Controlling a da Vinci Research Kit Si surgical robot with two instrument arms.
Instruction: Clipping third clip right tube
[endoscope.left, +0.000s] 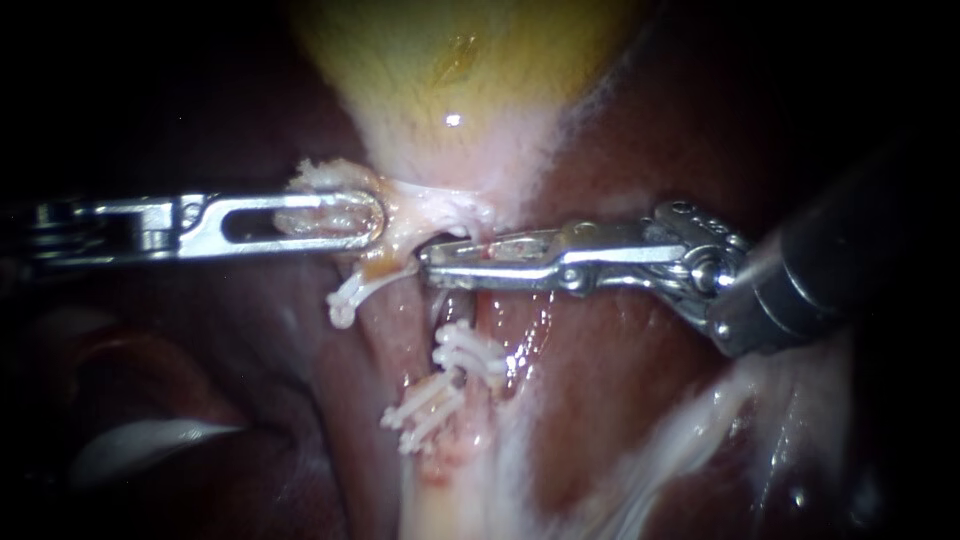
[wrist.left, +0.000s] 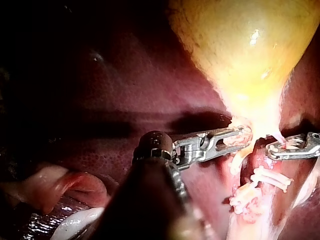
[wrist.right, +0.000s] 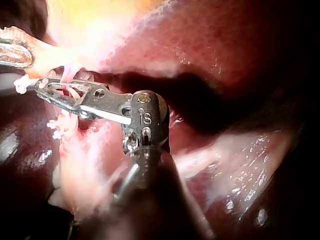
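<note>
The left instrument (endoscope.left: 372, 216) is bright silver. Its tool is a long flat bar with a lengthwise slot and a rounded end, and behind it sits a blocky hinge. The right instrument (endoscope.left: 432, 262) has a slim, tapering silver tool, a knuckled wrist with round pins, and a matte dark-grey shaft.

The yellow gallbladder (endoscope.left: 450, 50) swells beyond the tips of the left instrument (endoscope.left: 375, 215) and the right instrument (endoscope.left: 430, 262). Dark red liver (endoscope.left: 620, 400) lies beneath both. Pale glistening tissue (endoscope.left: 680, 440) streaks it beside the right instrument's shaft.
</note>
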